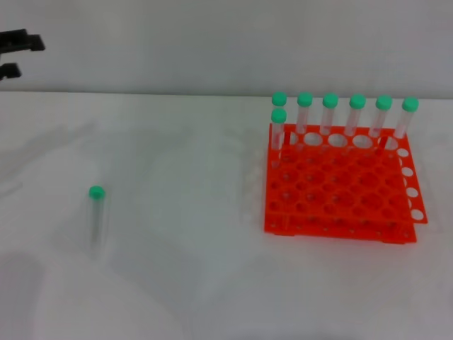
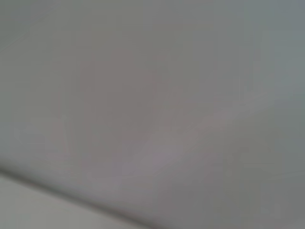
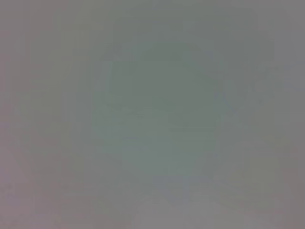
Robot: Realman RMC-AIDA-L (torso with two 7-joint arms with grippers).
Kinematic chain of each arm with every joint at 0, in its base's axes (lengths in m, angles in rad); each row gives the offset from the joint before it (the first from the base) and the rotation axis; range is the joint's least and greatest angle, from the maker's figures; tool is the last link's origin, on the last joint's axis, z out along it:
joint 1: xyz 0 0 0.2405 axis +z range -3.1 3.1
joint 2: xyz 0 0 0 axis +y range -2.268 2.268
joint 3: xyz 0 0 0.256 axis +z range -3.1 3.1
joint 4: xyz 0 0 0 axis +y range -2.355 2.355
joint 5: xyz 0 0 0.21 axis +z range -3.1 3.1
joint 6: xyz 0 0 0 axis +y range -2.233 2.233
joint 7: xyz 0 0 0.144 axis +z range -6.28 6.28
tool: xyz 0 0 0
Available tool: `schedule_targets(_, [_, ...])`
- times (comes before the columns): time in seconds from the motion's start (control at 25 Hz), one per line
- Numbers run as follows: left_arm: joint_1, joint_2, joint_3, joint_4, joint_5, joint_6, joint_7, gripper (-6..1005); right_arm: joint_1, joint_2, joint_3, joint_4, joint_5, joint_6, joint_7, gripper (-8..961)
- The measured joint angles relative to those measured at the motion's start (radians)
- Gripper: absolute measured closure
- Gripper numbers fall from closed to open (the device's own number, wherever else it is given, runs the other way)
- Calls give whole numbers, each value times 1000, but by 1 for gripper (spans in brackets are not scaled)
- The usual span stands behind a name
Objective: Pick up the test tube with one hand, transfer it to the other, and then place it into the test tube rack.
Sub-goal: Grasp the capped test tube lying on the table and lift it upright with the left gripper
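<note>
Seven tubes racked: green-capped tubes (image 1: 330, 113) upright in the rack, six along the far row, one (image 1: 279, 126) in the second row at the rack's left side.
Table: white table (image 1: 191, 283) fills the head view, with a pale wall behind it.
Rack: test tube rack (image 1: 340, 188) is orange-red, two-tiered, and sits flat on the table's right half. Most of its holes are unfilled.
Left gripper: left gripper (image 1: 10, 55) shows at the far upper left edge of the head view, high against the wall, well apart from everything on the table. Two black fingers (image 1: 25, 41) are visible with a gap between them, so it is released and carries nothing.
Right gripper: outside the head view. Its wrist view shows only a plain grey surface, so I cannot tell its state.
Loose tube: test tube (image 1: 95, 216) lies flat on the table's left half, green cap pointing toward the wall, clear body toward the robot. Nothing touches it. It is well apart from the rack and well apart from the left gripper.
Left wrist view: plain grey surface with a lighter band across one corner, and no object can be made out.
</note>
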Motion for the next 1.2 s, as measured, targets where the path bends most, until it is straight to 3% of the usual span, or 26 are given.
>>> schedule_targets(0.16, [-40, 18, 2, -151, 107, 207, -121, 158, 14, -1, 2, 3, 0, 8, 0, 110])
schedule_targets(0.28, [-77, 37, 3, -202, 201, 288, -187, 161, 26, -1, 2, 11, 0, 10, 0, 110])
schedule_targets(0.56, [-193, 108, 4, -152, 544, 349, -274, 168, 37, 1, 2, 14, -2, 18, 0, 110])
schedule_targets(0.72, [-239, 123, 4, -108, 674, 352, -297, 172, 39, -1, 2, 14, 0, 31, 0, 110])
schedule_targets(0.96, [-266, 119, 5, -10, 835, 334, -338, 178, 42, 1, 2, 13, 0, 32, 0, 110])
schedule_targets(1.2, [-287, 68, 5, 45, 977, 290, -368, 184, 44, 1, 2, 7, 0, 31, 0, 110])
